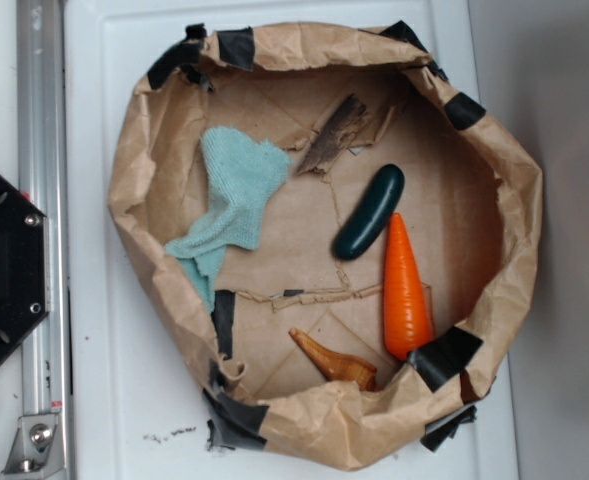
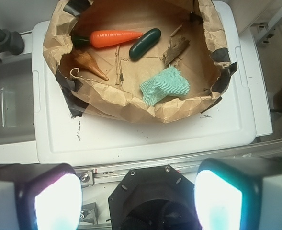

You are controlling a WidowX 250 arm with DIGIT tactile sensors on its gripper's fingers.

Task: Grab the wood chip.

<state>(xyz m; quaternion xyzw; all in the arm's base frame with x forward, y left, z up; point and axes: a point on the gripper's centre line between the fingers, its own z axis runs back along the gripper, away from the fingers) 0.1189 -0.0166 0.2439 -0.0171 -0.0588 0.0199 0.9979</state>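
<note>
Only the wrist cam shows the gripper (image 2: pixel 138 199): jaws wide apart, holding nothing, well short of the wood chip (image 2: pixel 176 49) beside the cucumber (image 2: pixel 145 44).

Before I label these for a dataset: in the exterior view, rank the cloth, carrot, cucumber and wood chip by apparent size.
1. Teal cloth, clearly largest in area.
2. Orange carrot.
3. Green cucumber, shorter than the carrot.
4. Wood chip, close to the cucumber in length but thinner and ragged, so ranks 3 and 4 are unsure.

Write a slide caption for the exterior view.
Wood chip lies in the paper-lined basin beside cucumber, carrot and cloth.
</note>
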